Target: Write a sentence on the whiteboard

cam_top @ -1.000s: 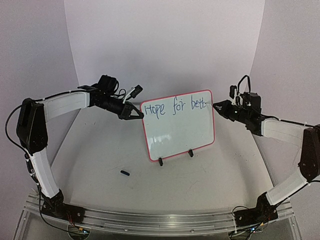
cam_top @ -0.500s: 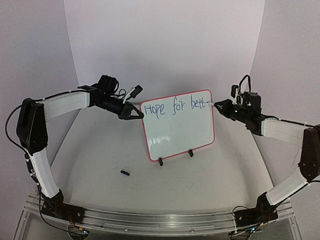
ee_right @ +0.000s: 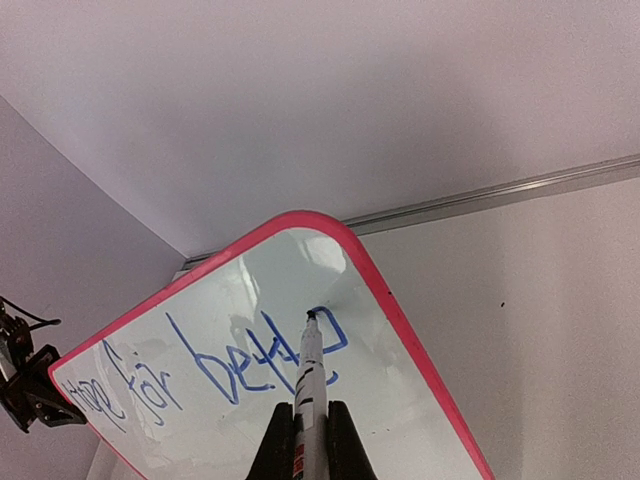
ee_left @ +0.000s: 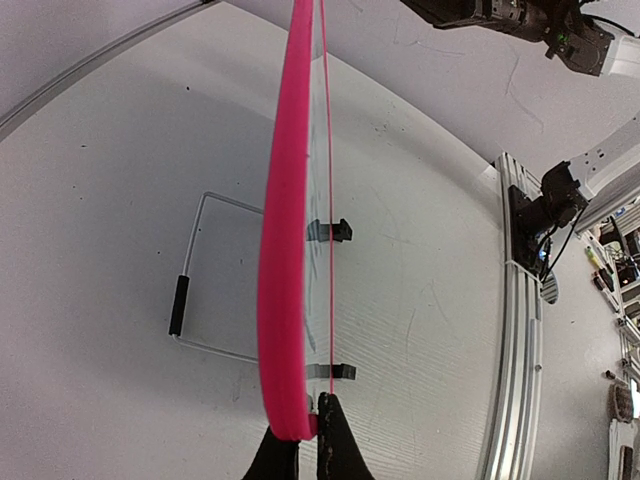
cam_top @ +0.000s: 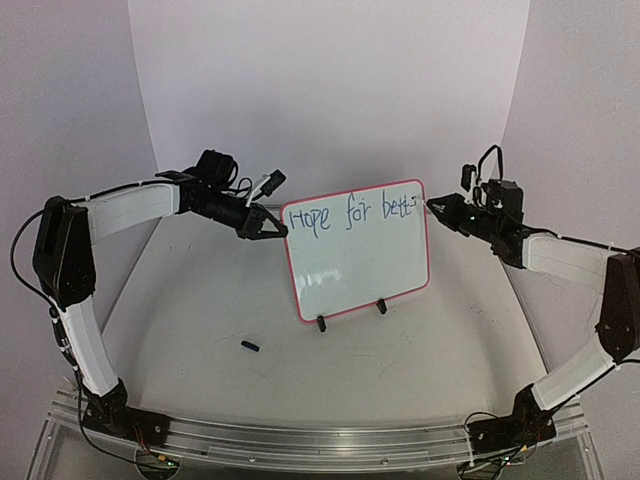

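The whiteboard stands upright mid-table on two black clip feet, pink frame all round. Blue writing along its top reads "Hope for bette", the last letter unfinished. My left gripper is shut on the board's upper left edge; in the left wrist view its black fingers pinch the pink frame. My right gripper is shut on a white marker, whose tip touches the whiteboard at the top of the last blue letter, near the upper right corner.
A small dark marker cap lies on the table in front of the board to the left. A wire stand rests on the table behind the board. A metal rail runs along the near edge.
The right gripper has shifted slightly up and right while the marker stays at the end of the top line. The left gripper and the board have not moved.
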Tool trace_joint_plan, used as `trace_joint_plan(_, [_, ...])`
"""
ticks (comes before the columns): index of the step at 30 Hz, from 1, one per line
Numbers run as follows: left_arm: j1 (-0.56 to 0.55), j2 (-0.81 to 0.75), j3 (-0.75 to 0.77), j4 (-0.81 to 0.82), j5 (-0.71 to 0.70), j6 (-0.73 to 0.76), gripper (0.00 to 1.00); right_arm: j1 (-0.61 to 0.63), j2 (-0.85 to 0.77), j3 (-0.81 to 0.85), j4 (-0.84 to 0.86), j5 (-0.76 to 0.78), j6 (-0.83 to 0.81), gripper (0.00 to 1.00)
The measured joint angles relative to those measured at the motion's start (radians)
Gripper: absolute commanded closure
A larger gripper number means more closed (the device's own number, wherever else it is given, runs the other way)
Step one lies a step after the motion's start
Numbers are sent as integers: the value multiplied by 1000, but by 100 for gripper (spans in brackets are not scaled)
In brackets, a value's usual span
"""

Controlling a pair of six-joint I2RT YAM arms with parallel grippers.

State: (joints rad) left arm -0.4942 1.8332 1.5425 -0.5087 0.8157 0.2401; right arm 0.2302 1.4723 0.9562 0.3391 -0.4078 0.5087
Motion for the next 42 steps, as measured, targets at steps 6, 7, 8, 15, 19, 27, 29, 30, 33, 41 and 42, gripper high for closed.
trace_joint_plan(6, [0,0,0,-1,-1,0,100,0,6,0,-1,-17,3,100])
trace_joint_plan(7, [0,0,0,-1,-1,0,100,0,6,0,-1,-17,4,100])
trace_joint_plan(8, [0,0,0,-1,-1,0,100,0,6,-1,-1,-17,5,100])
trace_joint_plan(15, [0,0,0,-2,-3,-1,100,0,5,-28,-1,-16,9,100])
trace_joint_plan(19, [0,0,2,-6,-6,-2,100,0,1,-50,-11,-15,12,100])
trace_joint_plan(27, [0,0,2,-6,-5,-1,100,0,-15,-54,-31,20,12,100])
trace_joint_plan(29, [0,0,2,-6,-5,-1,100,0,-21,-54,-38,33,12,100])
trace_joint_plan(30, [-1,0,2,-6,-5,-1,100,0,-23,-54,-40,37,11,100])
trace_joint_plan(33, [-1,0,2,-6,-4,0,100,0,-28,-54,-44,45,11,100])
trace_joint_plan(41, [-2,0,2,-6,-4,0,100,0,-76,-51,-46,21,12,100])
trace_joint_plan(42, [-2,0,2,-6,-4,0,100,0,-83,-49,-46,19,12,100])
